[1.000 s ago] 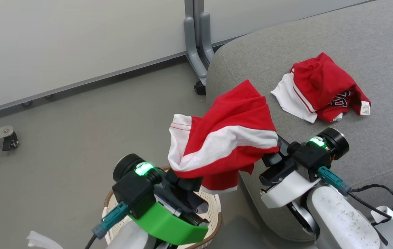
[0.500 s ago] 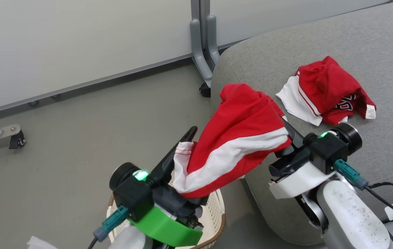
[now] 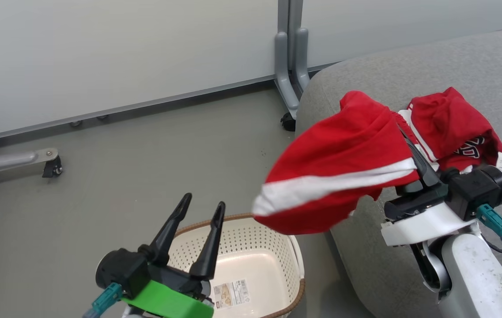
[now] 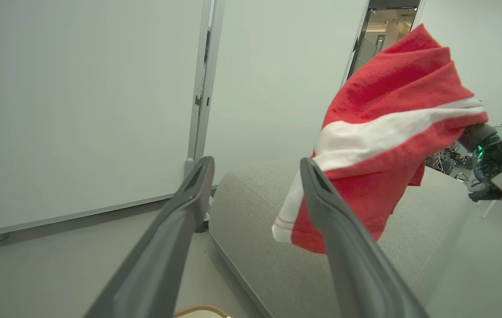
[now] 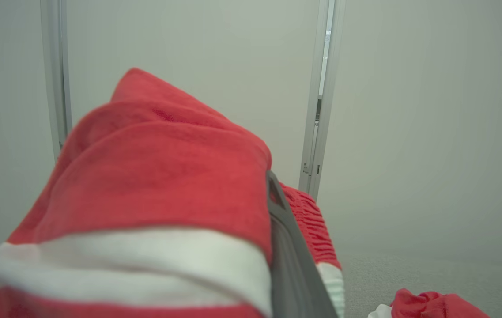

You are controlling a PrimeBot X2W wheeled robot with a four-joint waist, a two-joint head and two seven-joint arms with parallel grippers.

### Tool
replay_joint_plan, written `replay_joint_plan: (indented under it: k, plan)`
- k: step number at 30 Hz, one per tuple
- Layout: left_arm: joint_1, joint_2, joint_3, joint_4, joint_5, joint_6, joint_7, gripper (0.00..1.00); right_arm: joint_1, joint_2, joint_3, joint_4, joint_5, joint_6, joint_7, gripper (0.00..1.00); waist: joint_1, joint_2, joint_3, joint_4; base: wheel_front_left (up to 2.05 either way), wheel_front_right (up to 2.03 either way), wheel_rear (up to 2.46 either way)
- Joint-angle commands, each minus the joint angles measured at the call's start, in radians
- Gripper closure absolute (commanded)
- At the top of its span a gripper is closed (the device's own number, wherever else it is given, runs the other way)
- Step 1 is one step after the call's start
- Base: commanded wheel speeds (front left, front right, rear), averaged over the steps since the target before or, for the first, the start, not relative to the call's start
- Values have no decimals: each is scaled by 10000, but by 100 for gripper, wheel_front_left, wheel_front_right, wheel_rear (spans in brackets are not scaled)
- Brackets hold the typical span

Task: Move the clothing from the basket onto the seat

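The right gripper (image 3: 409,145) pinched a red garment (image 3: 343,168) above the seat (image 3: 454,57) edge, likely to drop it there.
The left gripper (image 3: 203,201) stood spread over the basket (image 3: 255,232) (bare inside), off the cloth; second garment (image 3: 454,128) lay on seat.

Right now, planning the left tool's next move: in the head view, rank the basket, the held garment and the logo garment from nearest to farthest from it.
1. basket, right below the left tool.
2. held garment, off to its right.
3. logo garment, farthest right, on the seat.
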Motion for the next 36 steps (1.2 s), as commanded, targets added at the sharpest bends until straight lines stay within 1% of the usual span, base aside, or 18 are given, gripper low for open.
replay_joint_plan:
  k: [1,8,16,23,29,36]
  plan:
    - [280,-30,229,132,-59,-24,-2,0,206,70,-114,-53,-71,-14,-31,100,0,0,-32,265,0,0,0]
    - [779,-191,1245,913,-35,-25,-2,0,691,320,-705,-121,-143,-14,-31,100,0,0,-71,693,0,0,0]
    - [1343,-468,2299,1520,215,-25,-1,0,1020,530,-1133,-133,-185,-14,-31,100,0,0,-149,869,0,0,0]
    - [1681,-660,2774,1787,201,-26,-1,0,1094,569,-1290,-119,-174,-16,-31,100,0,0,-171,969,0,0,0]
    - [1708,-807,2894,1857,318,-25,-1,0,1088,587,-1343,-106,-142,-16,-31,100,0,0,-176,1029,0,0,0]
    - [1655,-840,2979,1834,406,-25,-1,0,1054,571,-1334,-123,-151,-14,-31,100,0,0,-176,1051,0,0,0]
